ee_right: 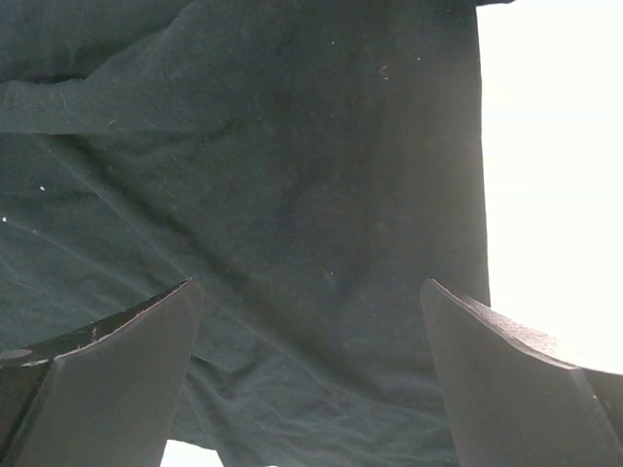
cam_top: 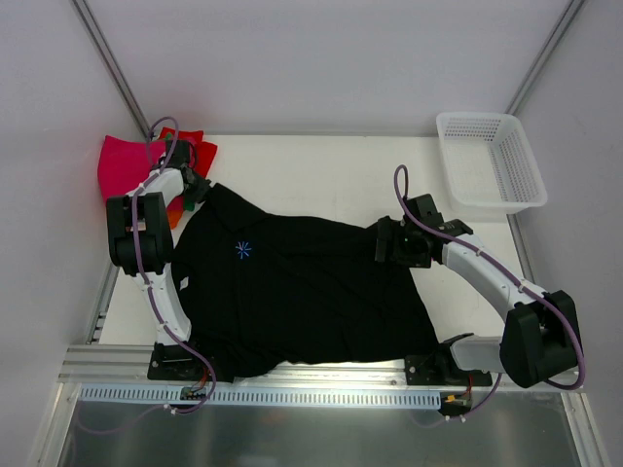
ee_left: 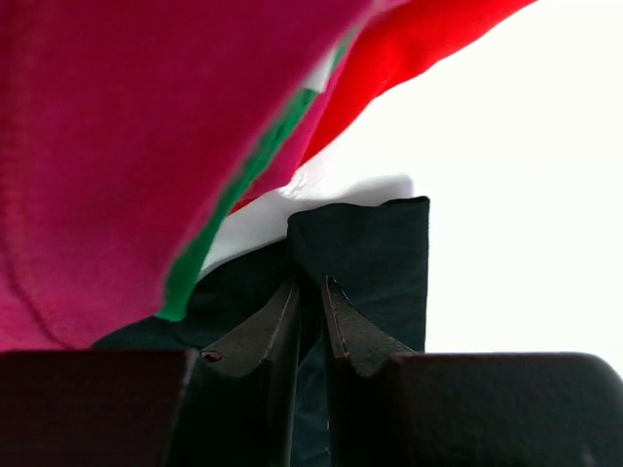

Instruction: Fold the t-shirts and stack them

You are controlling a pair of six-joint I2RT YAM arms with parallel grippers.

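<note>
The black t-shirt (cam_top: 302,292) lay spread across the middle of the bench (cam_top: 321,175), crumpled rather than flat, its near hem reaching the front edge between the two arm bases. A small blue mark (cam_top: 243,250) showed on its left half.

The left end effector (cam_top: 195,185) sat at the shirt's far left corner, beside the stack of folded shirts. In the left wrist view its fingers (ee_left: 263,336) were drawn almost together, with a raised fold of the black t-shirt (ee_left: 365,253) pinched between their tips. Close behind that fold lay the pink shirt (ee_left: 97,146), a thin edge of the green shirt (ee_left: 243,185) under it, and the red shirt (ee_left: 409,49) beyond.

From above, the pink shirt (cam_top: 122,161) lay at the far left corner of the bench, with the red shirt (cam_top: 200,148) just beside it and a sliver of the orange shirt (cam_top: 174,214) showing by the left arm.

The right end effector (cam_top: 384,241) was over the right edge of the black t-shirt. In the right wrist view its fingers (ee_right: 107,379) stood wide apart, with black cloth (ee_right: 292,195) filling the space between them and nothing gripped. Whether the tips touched the cloth could not be told.

A white basket (cam_top: 487,161) sat at the far right corner, well apart from the shirts.
</note>
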